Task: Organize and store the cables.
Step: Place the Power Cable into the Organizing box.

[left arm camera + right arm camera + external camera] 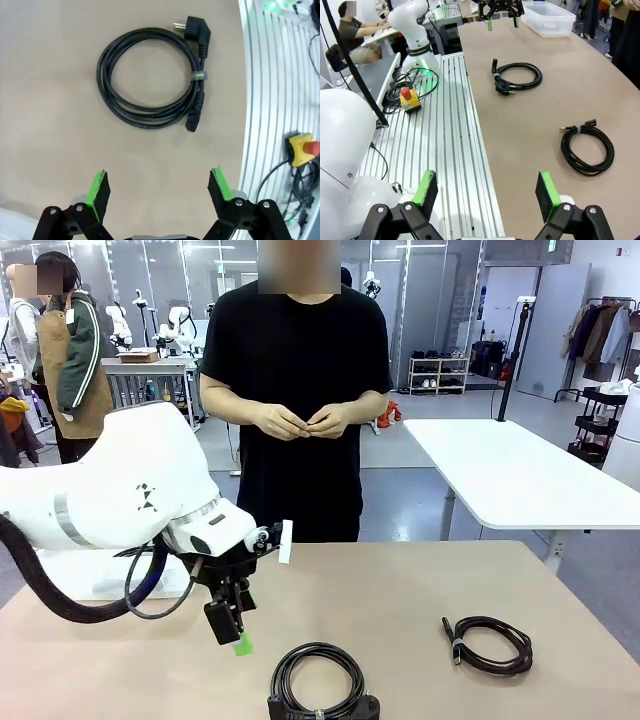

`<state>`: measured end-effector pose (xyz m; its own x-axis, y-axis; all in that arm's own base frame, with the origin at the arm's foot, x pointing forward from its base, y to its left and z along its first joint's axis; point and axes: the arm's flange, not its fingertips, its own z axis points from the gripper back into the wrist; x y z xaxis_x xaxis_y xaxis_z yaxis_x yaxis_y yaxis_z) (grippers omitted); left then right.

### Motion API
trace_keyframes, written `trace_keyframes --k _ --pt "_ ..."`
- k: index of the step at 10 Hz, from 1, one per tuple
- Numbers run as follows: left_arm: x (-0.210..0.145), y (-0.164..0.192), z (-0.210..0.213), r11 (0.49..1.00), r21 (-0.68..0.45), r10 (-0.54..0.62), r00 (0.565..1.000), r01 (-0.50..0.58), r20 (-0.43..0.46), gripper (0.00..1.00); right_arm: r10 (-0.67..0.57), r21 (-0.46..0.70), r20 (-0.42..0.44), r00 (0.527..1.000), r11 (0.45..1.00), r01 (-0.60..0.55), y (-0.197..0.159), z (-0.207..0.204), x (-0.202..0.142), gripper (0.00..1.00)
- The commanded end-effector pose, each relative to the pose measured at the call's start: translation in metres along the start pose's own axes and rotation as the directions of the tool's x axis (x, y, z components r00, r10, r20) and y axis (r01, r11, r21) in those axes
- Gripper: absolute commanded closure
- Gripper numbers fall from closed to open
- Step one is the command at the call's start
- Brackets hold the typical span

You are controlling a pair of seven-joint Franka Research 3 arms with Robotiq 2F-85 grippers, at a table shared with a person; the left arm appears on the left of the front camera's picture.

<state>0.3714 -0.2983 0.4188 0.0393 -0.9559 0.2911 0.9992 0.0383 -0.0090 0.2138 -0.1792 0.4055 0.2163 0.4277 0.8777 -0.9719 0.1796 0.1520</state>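
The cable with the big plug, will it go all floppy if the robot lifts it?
Probably it sags, since the cable is thin looped cord. The band should likely keep its loops together. The chunky plug may dangle and swing.

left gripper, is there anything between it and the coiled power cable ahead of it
Nothing. The left wrist view shows bare tan table between the open left gripper and the coiled power cable.

bright even overhead light, soft faint shadows on table point(400, 600); wrist views bowed at edges; sharp focus.
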Motion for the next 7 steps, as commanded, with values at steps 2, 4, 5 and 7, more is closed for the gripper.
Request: trace_keyframes --k 2,4,5,7 --pt "-0.007 0.004 0.004 1.000 0.008 -0.005 1.000 0.005 0.006 0.00 0.009 -0.003 0.012 1.000 1.000 -0.009 0.001 0.003 0.003 0.00" --pt "-0.007 0.004 0.004 1.000 0.008 -0.005 1.000 0.005 0.006 0.00 0.009 -0.003 0.012 1.000 1.000 -0.009 0.001 0.003 0.003 0.00" --pt "-0.007 0.004 0.004 1.000 0.008 -0.005 1.000 0.005 0.006 0.00 0.009 -0.003 0.012 1.000 1.000 -0.009 0.001 0.003 0.003 0.00" --pt "0.010 -0.003 -0.001 0.987 0.010 0.164 0.985 -0.163 -0.053 0.00 0.009 -0.003 0.012 1.000 1.000 -0.009 0.001 0.003 0.003 0.00"
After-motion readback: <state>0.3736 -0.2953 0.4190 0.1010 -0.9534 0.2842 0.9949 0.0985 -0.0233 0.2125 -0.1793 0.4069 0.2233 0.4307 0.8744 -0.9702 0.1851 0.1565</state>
